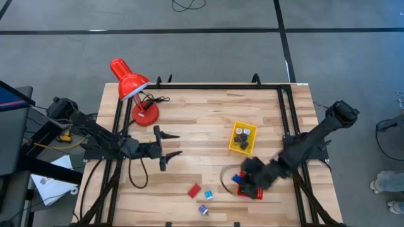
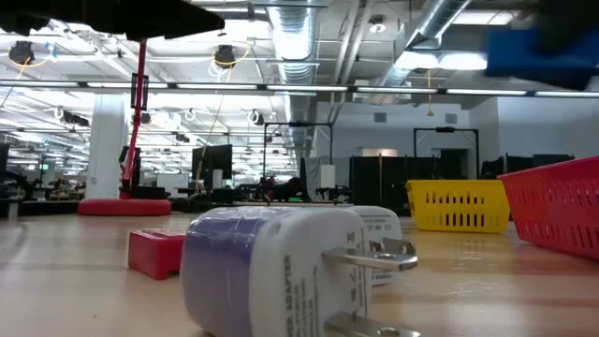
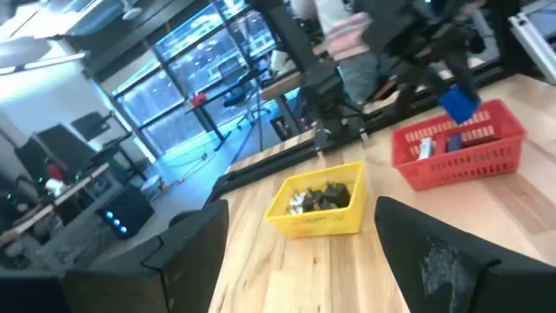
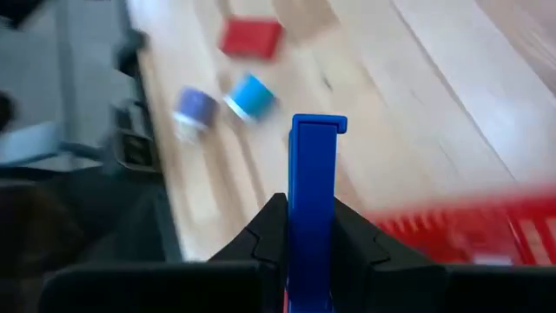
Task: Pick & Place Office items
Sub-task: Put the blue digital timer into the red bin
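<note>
1. High view: the right gripper (image 1: pixel 252 184) hangs over the red mesh basket (image 1: pixel 243 189) near the table's (image 1: pixel 202 120) front edge; the left gripper (image 1: pixel 169 147) sits mid-table, fingers spread and empty.
2. Right wrist view: the right gripper's fingers (image 4: pixel 265 230) are clenched on a blue bar (image 4: pixel 313 200) standing upright between them.
3. On the bare wood lie a red block (image 1: pixel 194 190), a light-blue bit (image 1: pixel 208 196) and a small purple-and-white plug adapter (image 1: pixel 203 209), near one another, left of the basket.
4. The yellow tray (image 1: pixel 243 137) holds several black-and-silver clips (image 3: pixel 326 196).
5. A red desk lamp (image 1: pixel 132 85) stands at the far left corner.
</note>
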You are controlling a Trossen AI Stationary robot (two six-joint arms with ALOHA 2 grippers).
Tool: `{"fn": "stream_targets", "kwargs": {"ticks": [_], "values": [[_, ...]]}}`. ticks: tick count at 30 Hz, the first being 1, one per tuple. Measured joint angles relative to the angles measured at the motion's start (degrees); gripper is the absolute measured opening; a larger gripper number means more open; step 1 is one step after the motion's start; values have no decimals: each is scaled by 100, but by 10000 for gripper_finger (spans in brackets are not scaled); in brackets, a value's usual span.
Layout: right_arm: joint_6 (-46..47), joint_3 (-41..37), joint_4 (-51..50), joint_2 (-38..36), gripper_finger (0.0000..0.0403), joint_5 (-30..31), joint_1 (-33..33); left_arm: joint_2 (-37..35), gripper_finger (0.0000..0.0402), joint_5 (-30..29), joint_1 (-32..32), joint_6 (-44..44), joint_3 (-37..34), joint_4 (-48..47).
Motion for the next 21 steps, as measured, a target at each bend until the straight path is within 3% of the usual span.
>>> {"fn": "stream_targets", "kwargs": {"ticks": [3,8,21], "values": [[904,-5,-404,134,43,593,614,-139,282,2,102,-47,-133,0],[2040,-5,-799,653,43,737,1082,-130,282,7,251,-47,-140,27],[2154,62,-936,1368,43,463,1162,-112,282,2,379,-51,-140,33]]}}
